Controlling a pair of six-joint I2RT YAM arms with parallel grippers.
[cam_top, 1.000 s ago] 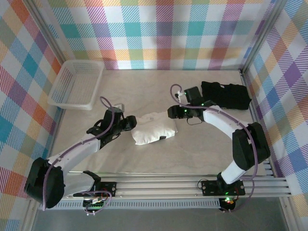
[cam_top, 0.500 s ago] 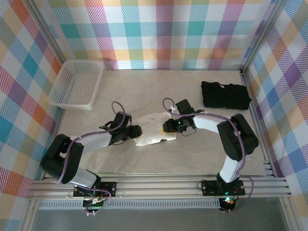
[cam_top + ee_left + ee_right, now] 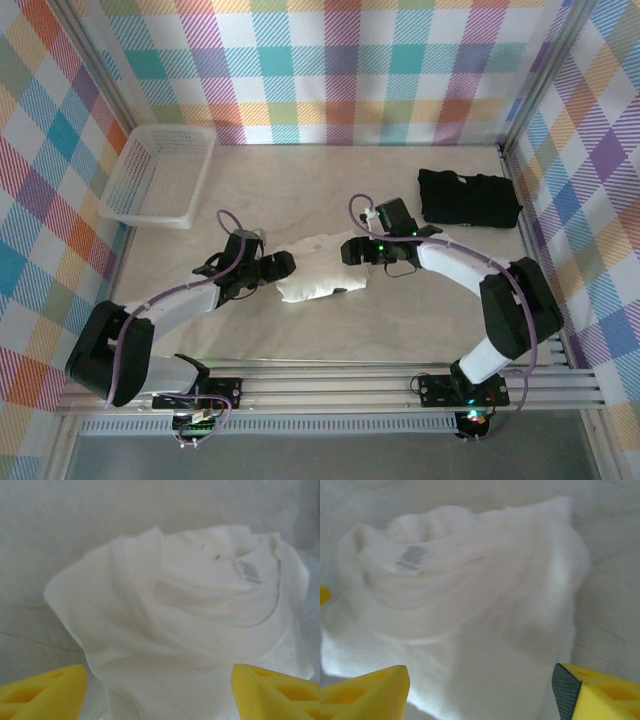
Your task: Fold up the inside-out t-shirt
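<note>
The inside-out t-shirt (image 3: 318, 272) lies as a crumpled white bundle in the middle of the table. A grey label on it (image 3: 249, 572) (image 3: 411, 556) faces up. My left gripper (image 3: 284, 265) sits at the bundle's left edge. It is open, with yellow fingers (image 3: 45, 692) wide apart and cloth (image 3: 175, 630) bulging between them. My right gripper (image 3: 350, 250) sits at the bundle's upper right edge. It too is open, fingers (image 3: 600, 692) spread on either side of the cloth (image 3: 480, 620). Neither pair of jaws is shut on the fabric.
A black folded garment (image 3: 468, 198) lies at the back right of the table. A white basket (image 3: 158, 175) stands at the back left. Plaid walls enclose the table, and the metal rail (image 3: 400, 385) runs along the near edge.
Both grippers have come down a little at the shirt bundle. Since half a second ago the right gripper has shifted slightly toward the back.
</note>
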